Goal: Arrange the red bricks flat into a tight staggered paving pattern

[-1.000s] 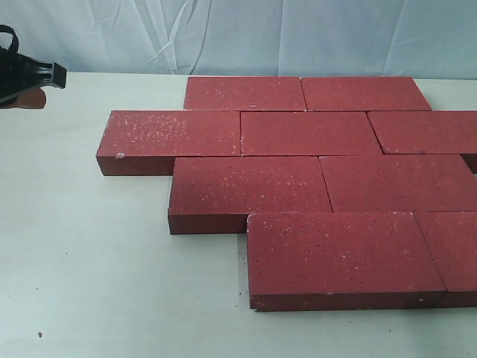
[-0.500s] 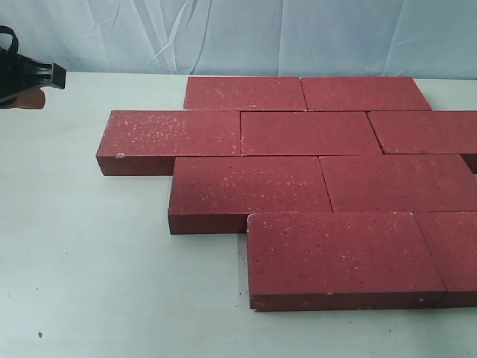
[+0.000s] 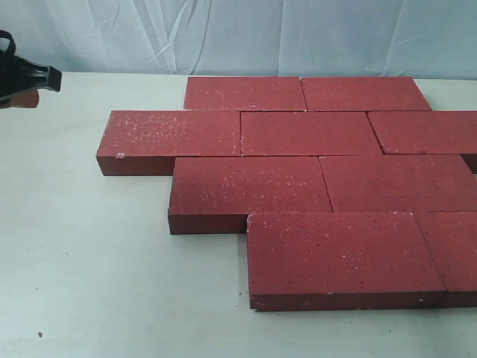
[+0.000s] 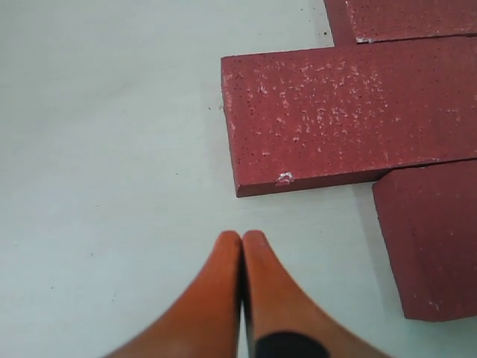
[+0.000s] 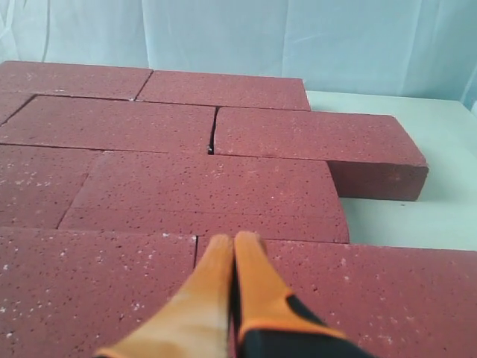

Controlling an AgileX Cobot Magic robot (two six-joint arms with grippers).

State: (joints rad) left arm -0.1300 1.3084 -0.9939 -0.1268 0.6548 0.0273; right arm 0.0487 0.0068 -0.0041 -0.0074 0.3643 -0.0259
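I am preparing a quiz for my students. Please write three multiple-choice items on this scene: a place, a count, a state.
1. In the exterior view, which row of the red bricks reaches farthest left?
A) the back row
B) the second from the back
C) the front row

2. How many rows of bricks lie on the table?
A) two
B) four
C) six

3. How do the fingers of the left gripper stand?
A) shut, holding nothing
B) shut on a brick
C) wide open

Answers: 1 B, it juts past all others; 2 B, four staggered rows show; 3 A, the orange fingers touch, nothing between them.
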